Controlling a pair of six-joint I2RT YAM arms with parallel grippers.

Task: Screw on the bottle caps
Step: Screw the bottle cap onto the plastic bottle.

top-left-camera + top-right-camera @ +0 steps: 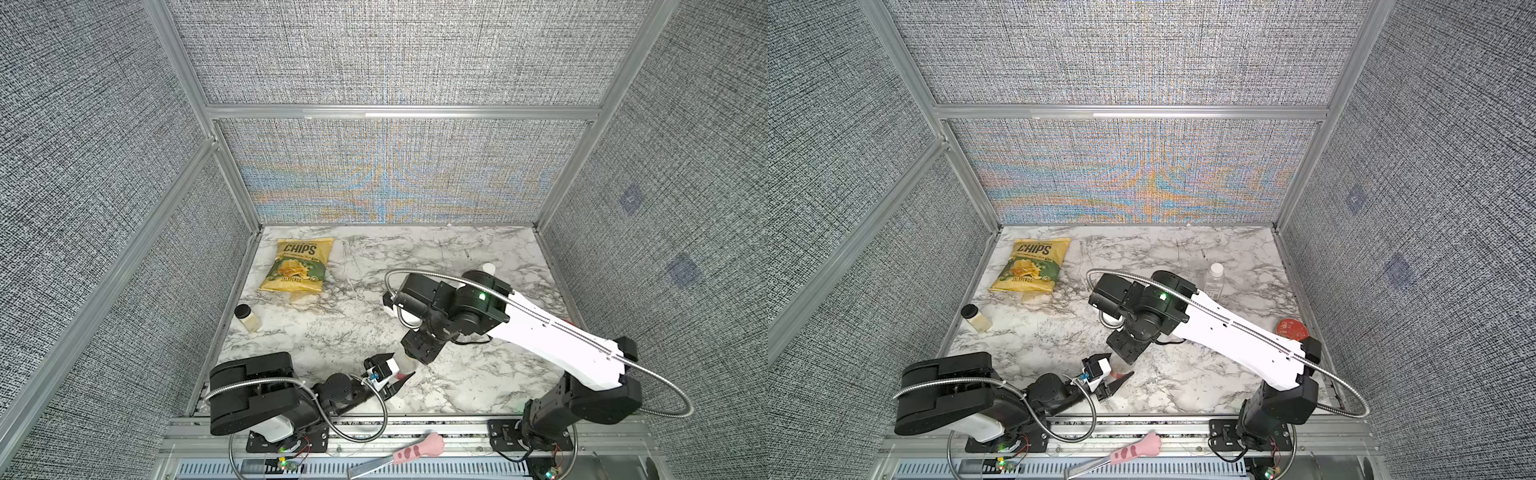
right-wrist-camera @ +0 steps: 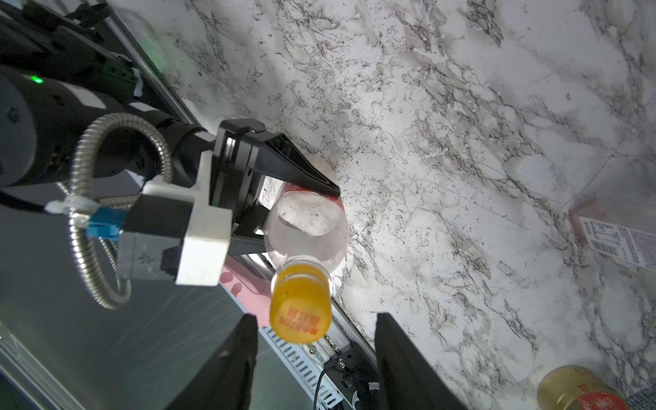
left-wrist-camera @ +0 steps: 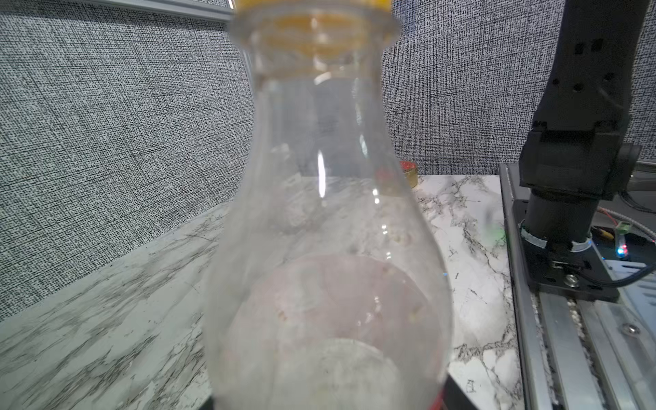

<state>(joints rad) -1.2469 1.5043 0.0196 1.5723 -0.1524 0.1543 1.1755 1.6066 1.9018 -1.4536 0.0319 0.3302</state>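
Observation:
A clear round bottle (image 1: 405, 362) (image 1: 1121, 365) with a red label stands near the table's front edge. My left gripper (image 1: 397, 374) (image 2: 298, 209) is shut on its lower body. An orange-yellow cap (image 2: 301, 312) (image 3: 312, 3) sits on its neck. My right gripper (image 2: 316, 355) (image 1: 419, 349) hangs just above the cap, open, with a gap on each side of it. In the left wrist view the bottle (image 3: 326, 213) fills the middle of the frame and hides my left jaws. The shorter pink-tinted bottle (image 1: 1214, 284) (image 2: 610, 234) stands at the back right with a white cap (image 1: 1216, 269) on top.
A yellow chips bag (image 1: 297, 266) lies at the back left. A small black-lidded jar (image 1: 248, 318) lies near the left wall. A round red tin lid (image 1: 1292, 329) sits by the right wall. A pink paw-shaped tool (image 1: 415, 453) rests on the front rail.

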